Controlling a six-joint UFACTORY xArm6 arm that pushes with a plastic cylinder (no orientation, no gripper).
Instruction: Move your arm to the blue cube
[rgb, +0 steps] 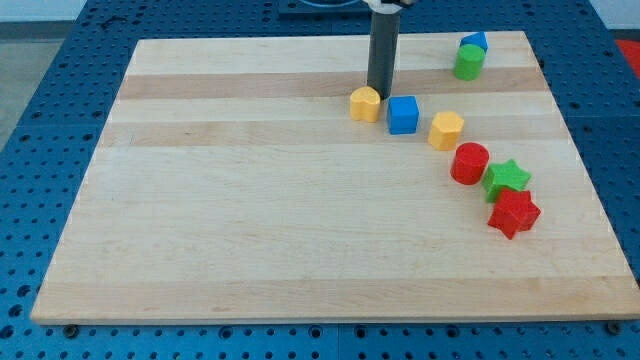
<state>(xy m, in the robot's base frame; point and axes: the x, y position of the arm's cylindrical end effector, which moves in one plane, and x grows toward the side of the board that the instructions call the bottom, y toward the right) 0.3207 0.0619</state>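
Note:
The blue cube (403, 114) sits on the wooden board (250, 200) in the upper middle of the view. My tip (378, 94) is the lower end of the dark rod, which comes down from the view's top. The tip stands just up and left of the blue cube, a small gap apart. It is right behind a yellow block (365, 104), which lies to the left of the blue cube.
A second yellow block (445, 130) lies right of the blue cube. Below it are a red cylinder (469, 163), a green star (507, 178) and a red star (513, 212). A green cylinder (468, 63) and a small blue block (474, 43) sit at the top right.

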